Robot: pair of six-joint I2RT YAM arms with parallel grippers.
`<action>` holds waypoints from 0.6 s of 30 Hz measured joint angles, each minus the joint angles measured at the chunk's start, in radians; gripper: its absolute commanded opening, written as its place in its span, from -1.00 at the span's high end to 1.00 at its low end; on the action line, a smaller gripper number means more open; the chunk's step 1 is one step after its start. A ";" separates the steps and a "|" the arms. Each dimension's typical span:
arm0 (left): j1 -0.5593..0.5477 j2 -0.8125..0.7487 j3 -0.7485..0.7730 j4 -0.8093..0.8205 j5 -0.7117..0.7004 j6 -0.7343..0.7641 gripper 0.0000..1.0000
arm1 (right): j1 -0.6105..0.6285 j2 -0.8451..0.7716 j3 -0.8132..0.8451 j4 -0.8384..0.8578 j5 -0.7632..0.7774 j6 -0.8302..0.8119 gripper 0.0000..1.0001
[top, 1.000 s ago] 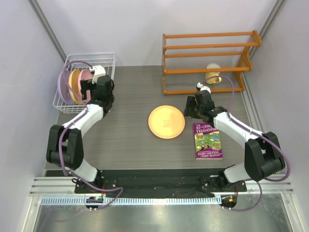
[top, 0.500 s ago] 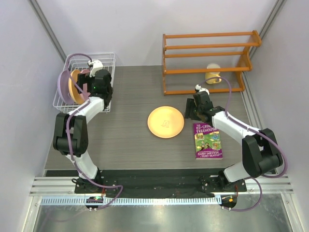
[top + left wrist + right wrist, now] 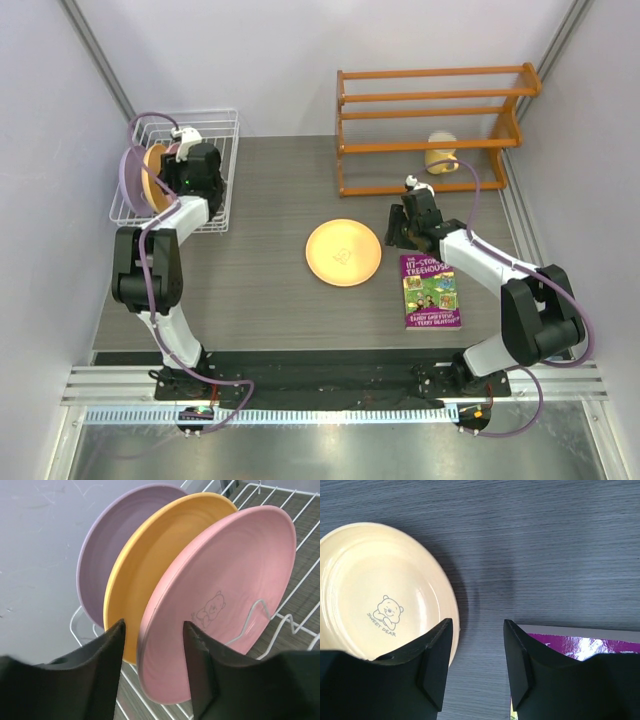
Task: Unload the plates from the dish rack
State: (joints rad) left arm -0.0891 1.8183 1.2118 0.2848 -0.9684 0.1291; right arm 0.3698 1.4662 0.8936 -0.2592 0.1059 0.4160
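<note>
Orange shelf rack (image 3: 430, 72): flat wooden slats in tiers, set at the far right of the counter.

Dish rack (image 3: 225, 170): white wire, rectangular basket form with upright tines, placed at the far left corner.

Three plates are held on edge in it, side by side. All are round, shallow, smooth plastic: lavender plate (image 3: 100, 555) nearest the wall, upright orange-yellow plate (image 3: 145, 565) in the middle, pink plate (image 3: 235, 580) with a small bear outline printed on its face.

Flat orange-yellow plate (image 3: 344, 252): laid mid-counter, bear print up.

Purple book (image 3: 431, 291): glossy cover, lying flat just right of that plate.

Yellow mug (image 3: 441, 153): seen through the shelf rack's lower slats.

Left jaws: half spread, set either side of the pink plate's rim. A gap is seen at one finger, so nothing is gripped.

Right jaws: partly spread, nothing held, hung over bare counter between the flat plate and the book.

Counter (image 3: 270, 290): dark grey, fine straight grain.

Walls (image 3: 300, 50): plain pale panels on three sides.
</note>
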 measured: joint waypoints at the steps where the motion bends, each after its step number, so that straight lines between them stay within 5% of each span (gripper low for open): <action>1: 0.001 0.001 0.002 -0.005 0.002 -0.002 0.34 | -0.001 0.001 0.000 0.000 -0.001 0.000 0.02; 3: 0.003 0.003 0.008 -0.017 0.003 -0.013 0.64 | -0.001 0.001 0.000 0.000 -0.004 0.000 0.03; 9: 0.008 0.006 0.026 -0.053 -0.016 -0.017 1.00 | -0.003 0.001 0.000 0.000 -0.008 0.000 0.02; 18: 0.008 -0.001 0.026 -0.084 -0.016 -0.017 1.00 | -0.006 0.001 -0.004 0.000 -0.007 0.000 0.03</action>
State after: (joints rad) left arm -0.0807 1.8175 1.2377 0.2008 -0.9844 0.1123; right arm 0.3641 1.4670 0.8898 -0.2596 0.0986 0.4164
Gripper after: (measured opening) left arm 0.026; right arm 0.491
